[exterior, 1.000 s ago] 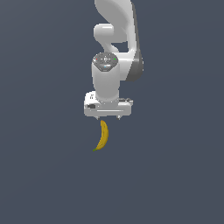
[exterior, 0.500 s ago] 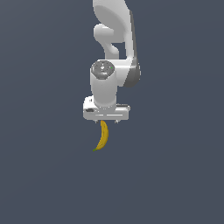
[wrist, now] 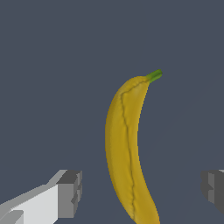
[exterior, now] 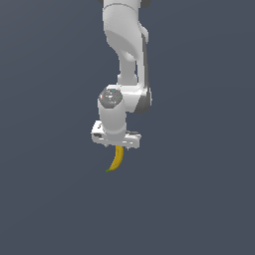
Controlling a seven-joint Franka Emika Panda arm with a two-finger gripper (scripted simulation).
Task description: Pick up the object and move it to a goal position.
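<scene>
The object, a small curved yellow banana (exterior: 117, 158) with a greenish tip, lies on the dark grey floor. In the exterior view my gripper (exterior: 116, 145) hangs straight over its upper end and hides that part. The wrist view shows the banana (wrist: 122, 144) running lengthwise between my two fingers, its green tip pointing away from the hand. My gripper (wrist: 142, 190) is open: one grey fingertip (wrist: 70, 192) stands well to one side of the fruit and the other well to the opposite side. Neither touches it.
The white arm (exterior: 127, 55) rises from the hand toward the top of the exterior view. Around the banana lies only the plain dark grey floor (exterior: 199, 199). No goal marker shows in either view.
The hand has come down toward the banana and shifted slightly to the exterior view's left. The banana has stayed where it lay.
</scene>
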